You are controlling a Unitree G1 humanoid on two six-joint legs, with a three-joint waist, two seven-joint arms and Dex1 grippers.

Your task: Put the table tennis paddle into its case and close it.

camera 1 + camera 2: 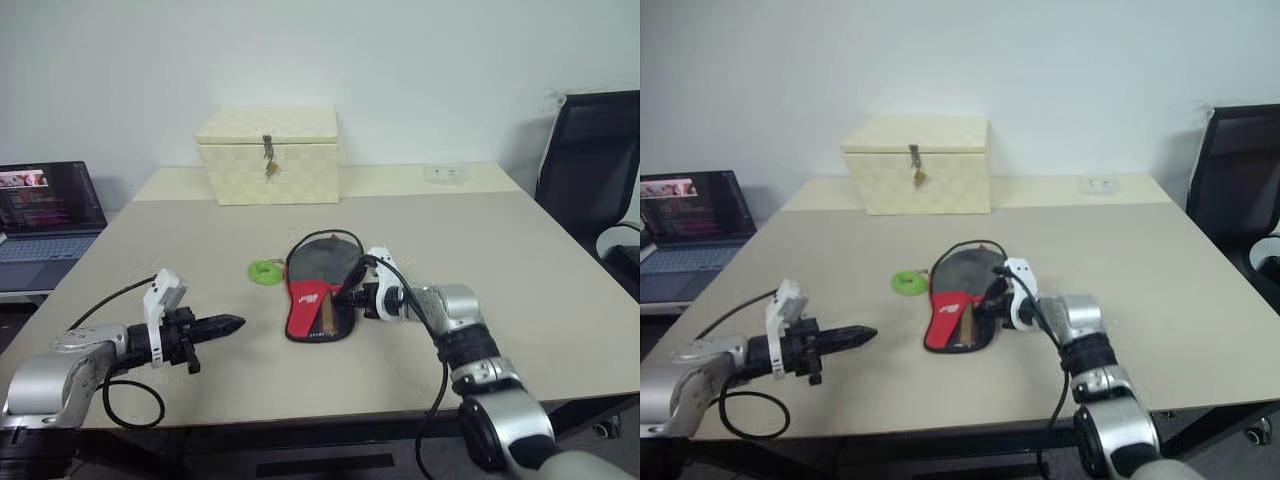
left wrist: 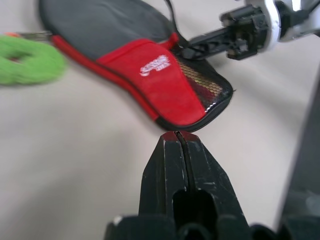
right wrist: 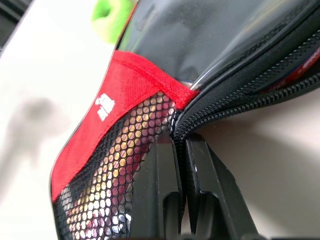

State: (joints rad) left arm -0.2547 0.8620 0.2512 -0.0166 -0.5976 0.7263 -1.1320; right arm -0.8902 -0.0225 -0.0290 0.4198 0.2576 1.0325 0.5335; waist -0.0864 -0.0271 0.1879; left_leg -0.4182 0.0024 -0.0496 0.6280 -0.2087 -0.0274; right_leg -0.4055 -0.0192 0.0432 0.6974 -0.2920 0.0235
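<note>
Pincer of the right gripper (image 1: 347,296) is pinched together on the case (image 1: 318,290) at its zipper edge. Left gripper (image 1: 228,324), fingers together, hovers near the case's left. Case lies mid-table, partly unzipped, green ring (image 1: 266,271) beside it, cream box (image 1: 268,154) far behind.

An office: a laptop (image 1: 45,215) and swivel chair (image 1: 590,160) flank the table (image 1: 520,270).

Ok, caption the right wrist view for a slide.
Right hand shut at the zipper of the case, where the zip is partly open.
</note>
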